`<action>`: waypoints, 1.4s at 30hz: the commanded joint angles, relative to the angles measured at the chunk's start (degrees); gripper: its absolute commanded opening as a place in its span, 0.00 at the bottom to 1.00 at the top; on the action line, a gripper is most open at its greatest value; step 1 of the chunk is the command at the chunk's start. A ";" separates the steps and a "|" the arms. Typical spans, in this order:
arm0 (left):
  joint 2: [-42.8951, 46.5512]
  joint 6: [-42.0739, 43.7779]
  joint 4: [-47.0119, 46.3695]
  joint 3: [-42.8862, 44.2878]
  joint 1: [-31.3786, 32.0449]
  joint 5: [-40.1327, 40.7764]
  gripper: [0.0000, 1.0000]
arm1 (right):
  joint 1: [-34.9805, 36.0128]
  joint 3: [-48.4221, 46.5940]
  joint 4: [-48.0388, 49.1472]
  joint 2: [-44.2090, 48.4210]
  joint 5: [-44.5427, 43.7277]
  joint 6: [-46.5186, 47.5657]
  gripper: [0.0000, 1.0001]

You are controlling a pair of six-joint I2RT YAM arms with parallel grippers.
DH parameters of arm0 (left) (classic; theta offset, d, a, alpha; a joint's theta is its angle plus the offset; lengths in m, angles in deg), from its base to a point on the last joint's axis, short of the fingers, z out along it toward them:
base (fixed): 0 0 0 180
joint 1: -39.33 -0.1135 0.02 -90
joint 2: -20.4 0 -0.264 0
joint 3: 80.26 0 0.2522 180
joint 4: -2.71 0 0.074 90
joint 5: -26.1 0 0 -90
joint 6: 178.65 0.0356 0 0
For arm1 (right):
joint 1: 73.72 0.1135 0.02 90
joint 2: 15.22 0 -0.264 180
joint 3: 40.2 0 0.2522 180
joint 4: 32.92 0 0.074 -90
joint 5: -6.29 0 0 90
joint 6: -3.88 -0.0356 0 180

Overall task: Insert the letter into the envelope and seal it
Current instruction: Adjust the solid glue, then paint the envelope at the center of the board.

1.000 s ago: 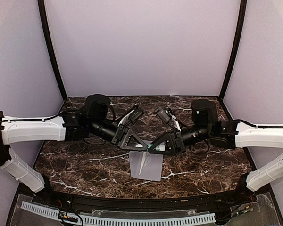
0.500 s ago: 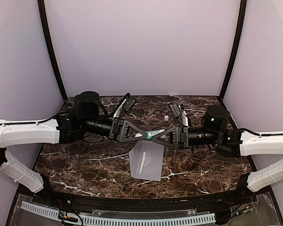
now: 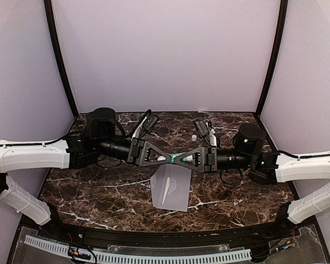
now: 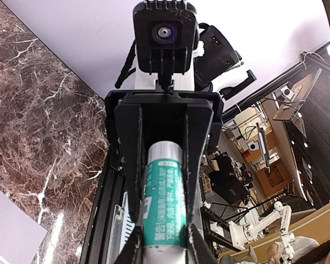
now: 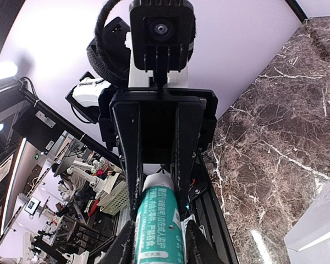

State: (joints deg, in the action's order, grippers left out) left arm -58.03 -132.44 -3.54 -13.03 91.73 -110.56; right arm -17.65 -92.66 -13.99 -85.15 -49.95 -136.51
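Arms: we find both reaching in from the near corners and meeting at mid-table, fingers pointing at each other.
Table: dark marble-patterned top.
Envelope: light grey. It lies flat on the table near the centre, a little askew, just nearer to us than the meeting fingers. Neither gripper touches it. A pale streak runs slantwise across its face. We cannot tell whether the flap is open or down.
Letter: we cannot tell where it lies.
Left gripper: narrow, fingers pressed to both sides of the glue stick at one end.
Right gripper: also narrow. Its fingers lie against both sides of the same tube at the other end, as both wrist views show.
Glue stick: a green-and-white tube with printed text, held level between the two grippers and clear of the table, over the far edge of the envelope.
Small white piece: it sits on the table beyond the right gripper, apart from everything else. It is too small for us to identify.
Enclosure: plain pale walls stand behind and to both sides.
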 commanded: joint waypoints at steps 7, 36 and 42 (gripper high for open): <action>-0.02 0.43 -0.67 -0.47 0.31 -1.61 0.07 | 0.96 -2.07 3.52 -1.32 0.98 -0.13 0.27; -5.67 15.44 25.77 -2.12 -13.49 11.89 0.69 | 1.58 -10.21 -42.69 -0.23 -23.77 19.99 0.02; -14.32 18.29 27.65 0.51 -14.00 11.16 0.66 | 2.39 -13.93 -48.00 -5.51 -28.32 19.67 0.01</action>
State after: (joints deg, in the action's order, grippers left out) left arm -68.33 -117.86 20.50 -14.66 78.09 -99.70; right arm -16.25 -102.63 -57.62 -87.97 -73.18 -117.82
